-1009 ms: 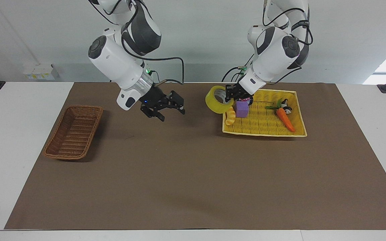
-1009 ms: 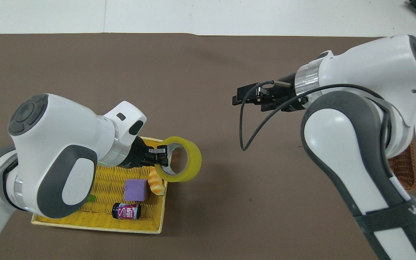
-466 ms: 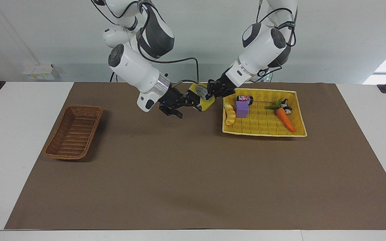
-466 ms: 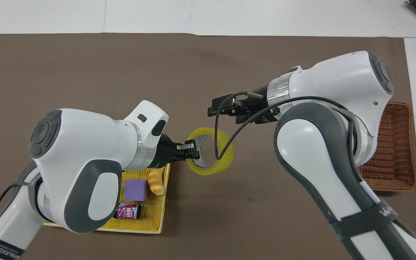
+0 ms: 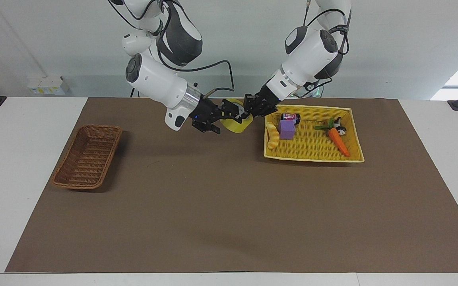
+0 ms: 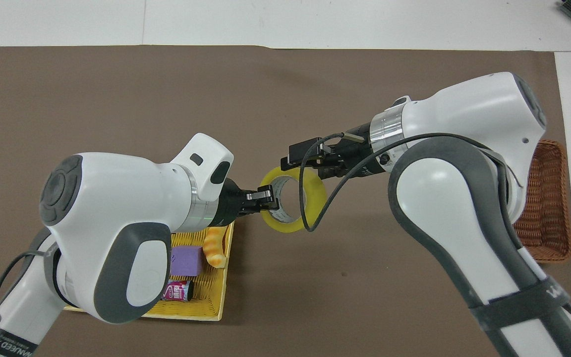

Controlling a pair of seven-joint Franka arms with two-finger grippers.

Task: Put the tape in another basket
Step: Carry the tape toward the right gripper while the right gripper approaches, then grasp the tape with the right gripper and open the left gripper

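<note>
We hold the tape (image 6: pixel 293 201) up in the air with our left gripper (image 6: pixel 264 197), fingers pinched on its rim, over the brown mat near the robots' edge of the bench. Our right gripper (image 6: pixel 299 156) meets the roll, fingers apart. The basket (image 5: pixel 87 157) sits at the right arm's end.

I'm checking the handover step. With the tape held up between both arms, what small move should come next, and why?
Probably the right pincer should close on the tape. The left pincer grips the roll's rim above the mat, beside the yellow basket, and the right one is open at the opposite edge. The wicker basket sits at the right arm's end.
</note>
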